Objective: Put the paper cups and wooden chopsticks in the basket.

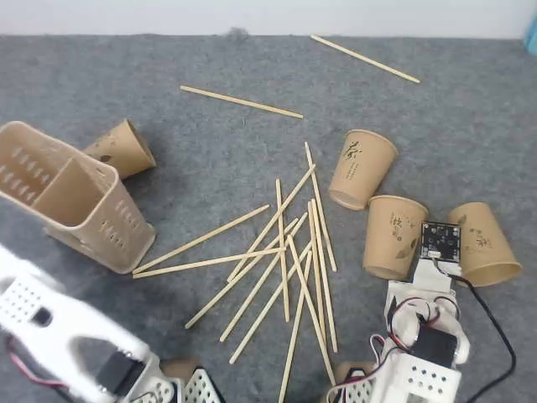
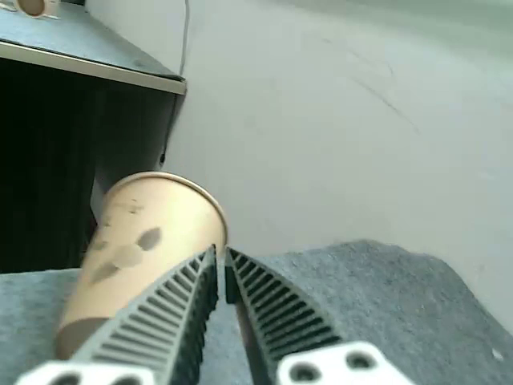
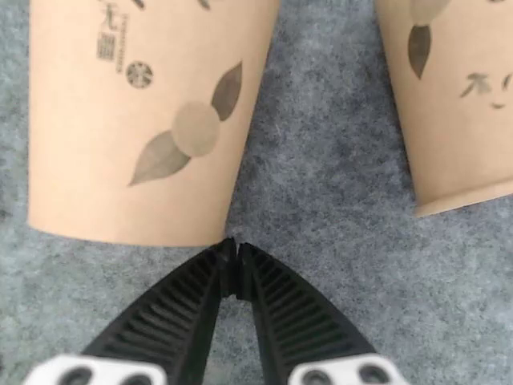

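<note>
surface: grey felt mat point(image 1: 210, 50) | backdrop: pale wall point(image 1: 252, 15) | side: dark cabinet point(image 2: 72, 160) with grey top

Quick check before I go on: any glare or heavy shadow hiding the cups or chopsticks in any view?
High view: even light, no glare, and the chopsticks throw only thin shadows on the grey mat. Left wrist view: there is a dark recess beside the paper cup, but the cup itself is well lit. Right wrist view: flat light on the two cups, nothing hidden.

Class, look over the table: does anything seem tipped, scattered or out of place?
All four paper cups lie on their sides: one beside the basket, three at right. Chopsticks lie in a crossed heap, with two strays farther back.
</note>
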Tool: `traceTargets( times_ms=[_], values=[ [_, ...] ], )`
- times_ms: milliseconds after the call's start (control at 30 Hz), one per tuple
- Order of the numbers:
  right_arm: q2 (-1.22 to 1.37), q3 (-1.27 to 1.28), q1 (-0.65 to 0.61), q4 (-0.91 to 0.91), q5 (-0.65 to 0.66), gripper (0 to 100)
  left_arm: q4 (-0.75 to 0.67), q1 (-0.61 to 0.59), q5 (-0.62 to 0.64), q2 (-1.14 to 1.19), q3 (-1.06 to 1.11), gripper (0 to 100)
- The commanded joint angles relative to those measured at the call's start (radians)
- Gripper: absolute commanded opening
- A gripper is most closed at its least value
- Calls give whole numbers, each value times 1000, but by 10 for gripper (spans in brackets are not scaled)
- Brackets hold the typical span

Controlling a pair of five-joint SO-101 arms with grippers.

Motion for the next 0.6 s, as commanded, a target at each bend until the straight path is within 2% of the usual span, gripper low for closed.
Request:
traceTargets(
  times_ms=[0, 133, 233, 400, 567],
  values=[
    [-13, 17, 10, -12, 12, 8, 8, -160, 176, -98, -104, 14],
    [-13, 17, 10, -12, 12, 8, 23, -239, 196, -74, -88, 14],
    [-13, 17, 10, -12, 12, 8, -20, -238, 186, -17, -71, 14],
    [-13, 17, 10, -12, 12, 8, -199, -106, 12, 121, -53, 14],
    [-13, 17, 12, -12, 12, 8, -176, 18, -29, 157, -53, 14]
  ],
)
